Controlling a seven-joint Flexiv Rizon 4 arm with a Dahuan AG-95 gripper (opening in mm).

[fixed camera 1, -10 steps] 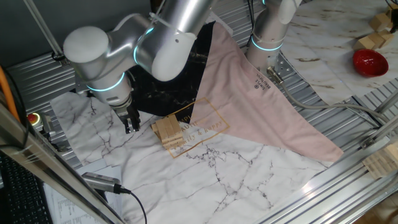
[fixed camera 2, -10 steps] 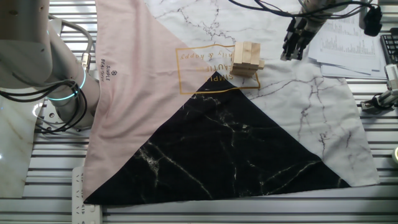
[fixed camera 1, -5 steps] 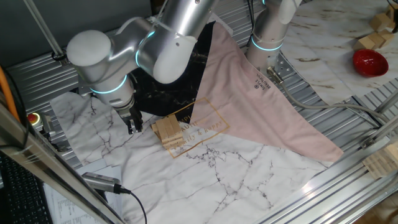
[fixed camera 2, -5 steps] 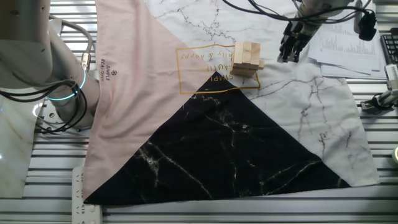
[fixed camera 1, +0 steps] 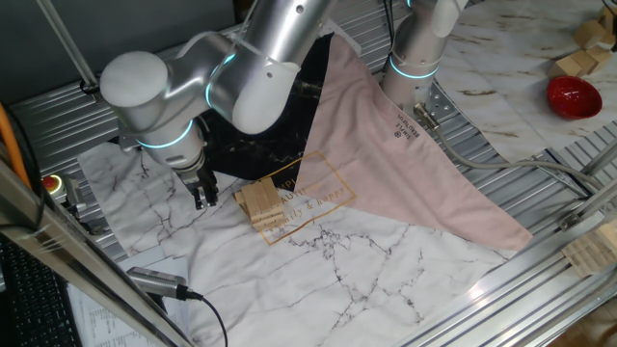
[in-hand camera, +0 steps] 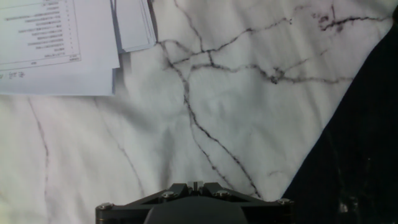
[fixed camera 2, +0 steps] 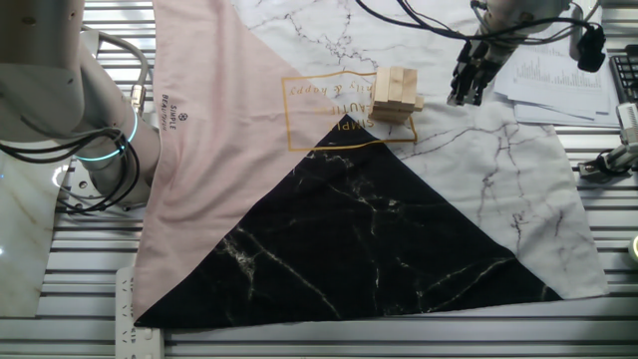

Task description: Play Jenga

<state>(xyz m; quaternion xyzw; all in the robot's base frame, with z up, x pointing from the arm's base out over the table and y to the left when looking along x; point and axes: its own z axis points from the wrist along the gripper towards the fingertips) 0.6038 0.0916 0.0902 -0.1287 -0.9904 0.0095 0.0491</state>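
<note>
Wooden Jenga [fixed camera 1: 260,202] stands untouched on the marble-print cloth [fixed camera 1: 318,270]; approach step, by my reading.
Gripper [fixed camera 1: 204,194] hangs just beside the tower, apart from it, fingers apparently pressed together and holding nothing; next it should level with one bar and nudge gently.

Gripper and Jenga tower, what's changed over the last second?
Little changed. The gripper drifted a little nearer the Jenga tower, then eased slightly back, and hangs beside it over the marble cloth without touching. It took hold of nothing. The tower and the papers stayed put.
</note>
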